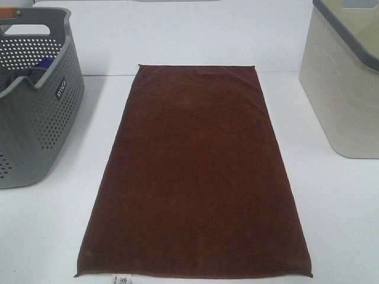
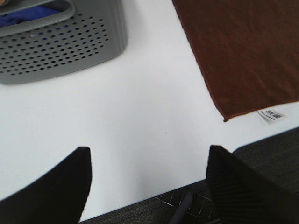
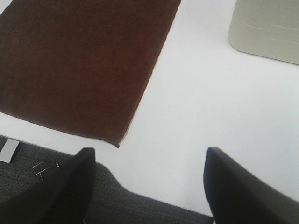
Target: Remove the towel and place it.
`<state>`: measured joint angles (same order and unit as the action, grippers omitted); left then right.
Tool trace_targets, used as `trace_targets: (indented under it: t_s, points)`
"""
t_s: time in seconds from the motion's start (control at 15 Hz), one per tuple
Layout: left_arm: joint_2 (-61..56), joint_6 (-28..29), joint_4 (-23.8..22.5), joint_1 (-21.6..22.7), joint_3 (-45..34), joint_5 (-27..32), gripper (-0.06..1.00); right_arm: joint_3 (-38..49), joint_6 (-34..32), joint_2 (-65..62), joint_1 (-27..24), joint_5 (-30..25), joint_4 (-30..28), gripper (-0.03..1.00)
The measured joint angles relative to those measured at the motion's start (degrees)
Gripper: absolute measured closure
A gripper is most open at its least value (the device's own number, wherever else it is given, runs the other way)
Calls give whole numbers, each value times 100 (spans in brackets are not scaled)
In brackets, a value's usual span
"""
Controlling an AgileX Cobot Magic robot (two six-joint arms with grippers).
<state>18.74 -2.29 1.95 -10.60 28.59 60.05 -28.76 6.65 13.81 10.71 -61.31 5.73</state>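
The towel (image 1: 198, 171) is a dark reddish-brown cloth lying flat and spread out on the middle of the white table (image 1: 47, 231), with a small white tag (image 1: 121, 278) at its near short edge. In the left wrist view the towel's near left corner (image 2: 243, 56) and tag (image 2: 271, 115) show. In the right wrist view the towel's near right corner (image 3: 84, 60) shows. My left gripper (image 2: 147, 186) is open and empty above the table's near edge. My right gripper (image 3: 147, 186) is open and empty near the front edge. Neither gripper shows in the high view.
A grey perforated basket (image 1: 35, 118) stands at the left with a blue item (image 1: 44, 64) inside; it also shows in the left wrist view (image 2: 60, 46). A cream bin (image 1: 346, 83) with a grey rim stands at the right, also in the right wrist view (image 3: 266, 28). Dark carpet (image 3: 46, 177) lies below the table's edge.
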Motion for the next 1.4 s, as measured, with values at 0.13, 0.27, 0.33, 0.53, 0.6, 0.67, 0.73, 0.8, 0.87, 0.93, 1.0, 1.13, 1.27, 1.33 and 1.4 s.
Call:
trace_targets:
  t_s: [0.13,0.27,0.33,0.53,0.6,0.67,0.73,0.8,0.87,0.93,1.0,1.13,1.27,1.33,1.4]
  points:
    - [0,0,0,539,0,0,28,0,0,0,0,0,0,34]
    - [0,0,0,905,0,0,28,0,0,-11,0,6,0,34]
    - [-17,0,6,1008,0,0,28,0,0,-17,-29,6,0,34]
    - [-779,0,6,1026,0,0,28,0,0,-327,-751,6,0,34]
    - [-934,0,6,1026,0,0,28,0,0,-504,-1014,6,0,34]
    - [-1358,0,6,1026,0,6,28,0,0,-699,-1215,6,0,34]
    - [-1581,0,6,1026,0,6,28,0,0,-917,-1346,6,0,34]
    - [-1782,0,6,1026,0,6,28,0,0,-1180,-1387,6,0,34]
    - [-1879,0,6,1026,0,6,28,0,0,-1318,-1387,6,0,34]
    - [-1896,0,6,1026,0,6,28,0,0,-1369,-1387,6,0,34]
    - [-1896,0,0,1026,-6,6,28,0,0,-1398,-1387,6,0,34]
    - [-1896,0,-6,1026,-6,6,28,0,0,-1415,-1387,6,0,34]
    - [-1896,0,-11,1026,-11,6,28,0,0,-1415,-1387,6,6,34]
    - [-1896,0,-11,1026,-11,6,28,0,0,-1415,-1387,6,6,34]
    - [-1896,0,-11,1026,-11,6,28,0,0,-1415,-1387,6,6,34]
